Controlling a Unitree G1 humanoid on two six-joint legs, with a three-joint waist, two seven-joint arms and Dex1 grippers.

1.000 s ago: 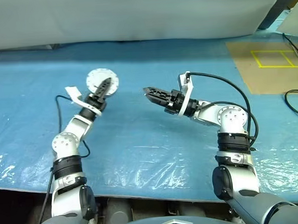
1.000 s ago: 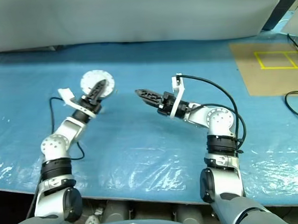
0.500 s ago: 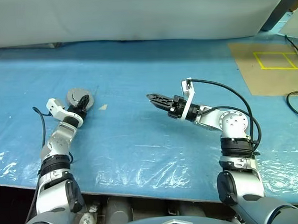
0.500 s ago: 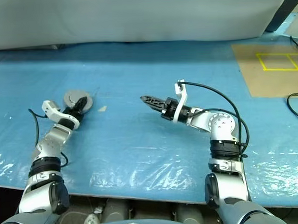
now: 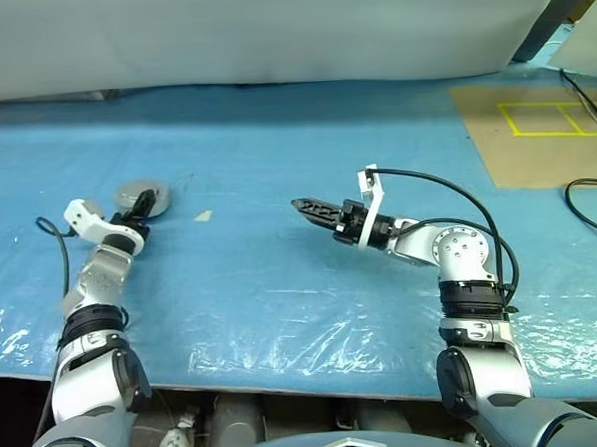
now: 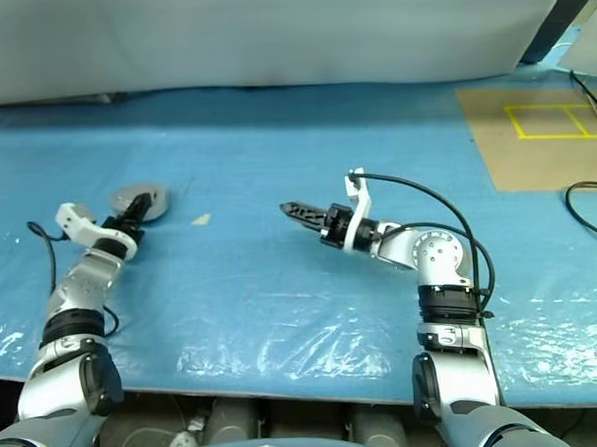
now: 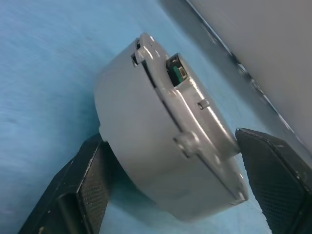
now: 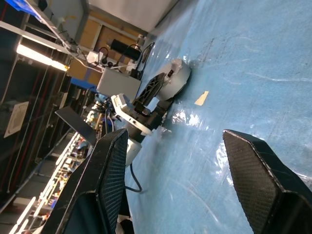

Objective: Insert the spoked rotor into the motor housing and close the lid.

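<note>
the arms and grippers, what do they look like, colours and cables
Both arms are silver-grey metal with black ribbed bands at the joints. Each ends in a white wrist bracket and a gripper of two black textured fingers: left gripper, right gripper. A black cable loops along the right arm; a thinner one runs by the left wrist.

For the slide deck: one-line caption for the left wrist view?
Left hand gripping the closed silver motor housing low over the blue table cover.
</note>
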